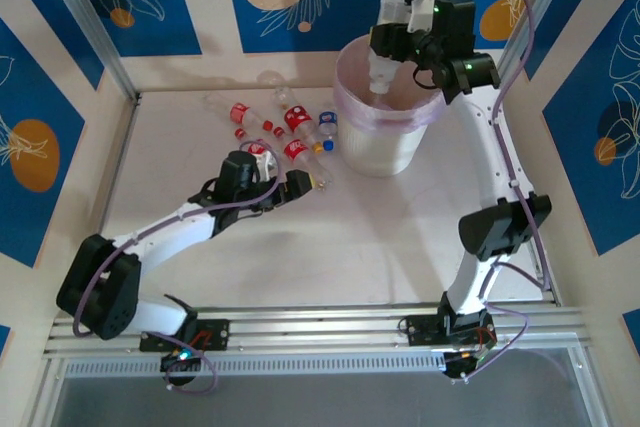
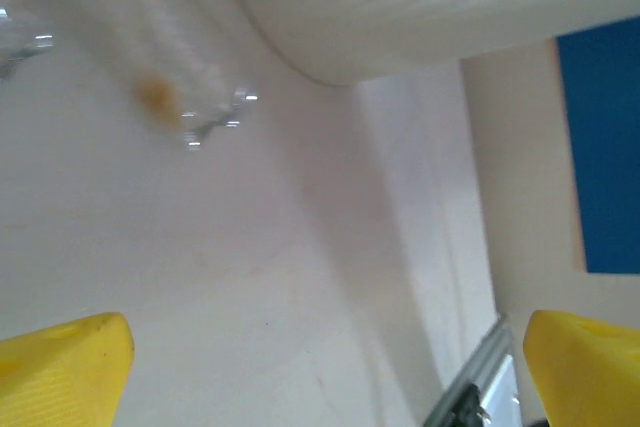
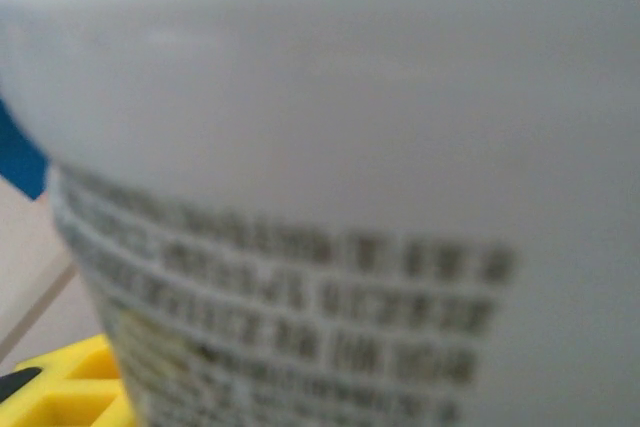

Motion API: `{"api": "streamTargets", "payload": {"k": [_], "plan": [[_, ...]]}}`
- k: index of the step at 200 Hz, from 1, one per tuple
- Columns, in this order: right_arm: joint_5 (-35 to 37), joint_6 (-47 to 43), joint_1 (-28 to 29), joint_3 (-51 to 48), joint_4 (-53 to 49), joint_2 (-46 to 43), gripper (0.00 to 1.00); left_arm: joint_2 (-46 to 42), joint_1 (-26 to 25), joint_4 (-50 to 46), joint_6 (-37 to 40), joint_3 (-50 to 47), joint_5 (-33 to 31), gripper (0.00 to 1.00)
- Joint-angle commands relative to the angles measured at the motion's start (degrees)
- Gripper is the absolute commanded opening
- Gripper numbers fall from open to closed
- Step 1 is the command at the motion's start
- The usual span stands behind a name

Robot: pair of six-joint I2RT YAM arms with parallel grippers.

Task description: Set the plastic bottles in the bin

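Note:
The white bin (image 1: 385, 150) with its pinkish liner stands at the back right of the table. Above its opening my right gripper (image 1: 386, 55) is shut on a pale plastic bottle (image 1: 379, 77) that hangs neck-down. That bottle's printed label (image 3: 300, 287) sits blurred and very close in the right wrist view, with one yellow finger (image 3: 70, 387) beside it. Several red-labelled bottles (image 1: 297, 119) and a blue-labelled one (image 1: 327, 128) lie left of the bin. My left gripper (image 1: 292, 185) (image 2: 325, 367) is open just in front of them, with nothing between its fingers.
The bin's white wall (image 2: 420, 7) curves across the top of the left wrist view, with a blurred clear bottle (image 2: 195, 107) to its left. Blue patterned walls enclose the table; an aluminium rail (image 1: 320, 327) runs along the near edge.

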Motion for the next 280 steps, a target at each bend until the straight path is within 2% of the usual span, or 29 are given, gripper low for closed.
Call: {"api": "streamTargets", "payload": {"k": [1,35,143,176,202,230,280], "plan": [[2.16,-4.25,-0.78,3.26,-2.68,3.32,0.49,-0.13,1.23,-3.61,-2.79,-0.58,-6.27,1.00],[3.92,-8.64,-0.92,3.25,-5.26,7.68,0.50,-1.97,4.05,0.06,-7.87,-4.36,-7.83,0.99],[2.72,-11.30,-0.43,-3.38,-7.37,13.40,0.53,-2.95,6.17,-3.45,-6.18,-3.92,-8.54,0.98],[2.77,-12.00,-0.27,-4.05,-7.99,14.49,0.63,-2.90,6.32,-3.54,-6.04,-3.98,-8.53,0.98],[3.37,-12.86,-0.09,-4.06,-8.08,13.85,0.75,-2.75,6.41,-3.88,-5.80,-4.15,-8.53,0.98],[3.69,-13.42,-0.24,-0.37,-9.95,13.25,0.84,-1.97,6.49,-3.89,-5.53,-3.72,-8.20,0.98],[5.06,-12.33,-0.70,9.92,-14.98,11.82,0.88,-1.30,6.66,-3.71,-5.13,-3.41,-8.00,0.98]]}}
